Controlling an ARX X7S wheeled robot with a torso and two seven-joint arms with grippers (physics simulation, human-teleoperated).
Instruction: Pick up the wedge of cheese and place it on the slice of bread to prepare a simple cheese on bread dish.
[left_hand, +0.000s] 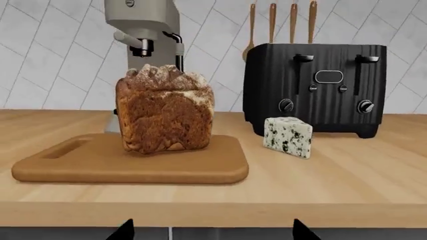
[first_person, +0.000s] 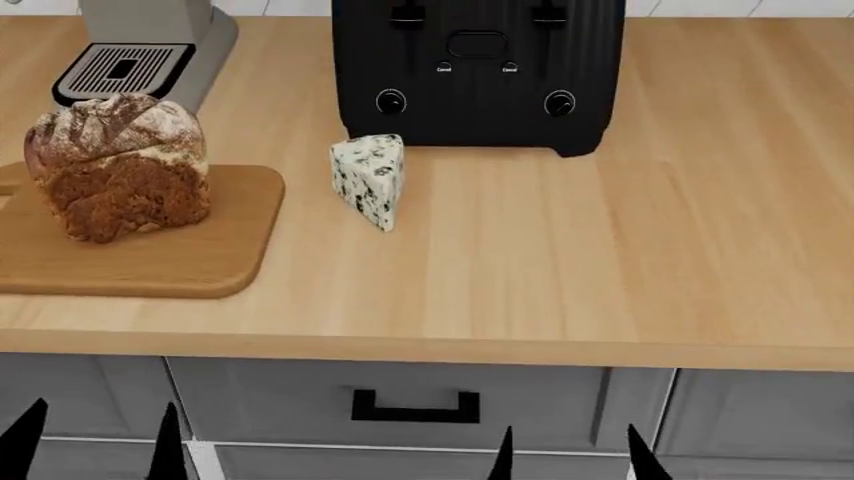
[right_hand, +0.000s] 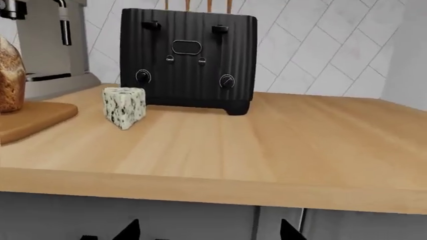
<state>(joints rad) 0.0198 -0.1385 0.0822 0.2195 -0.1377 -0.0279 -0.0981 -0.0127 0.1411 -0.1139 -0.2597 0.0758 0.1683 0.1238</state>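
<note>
Fingers: both pairs spread, empty, low at the frame's bottom edge, short of the bench (first_person: 561, 300).
Left fingers (first_person: 94, 440), right fingers (first_person: 567, 452). Wedge of cheese (first_person: 368, 180): upper centre-left, on the bench, just before the black toaster (first_person: 478, 70), apart from the cutting board (first_person: 160, 255) bearing the slice of bread (first_person: 120, 165). Likely light, firm yet crumbly; take by the two flat side faces.
</note>
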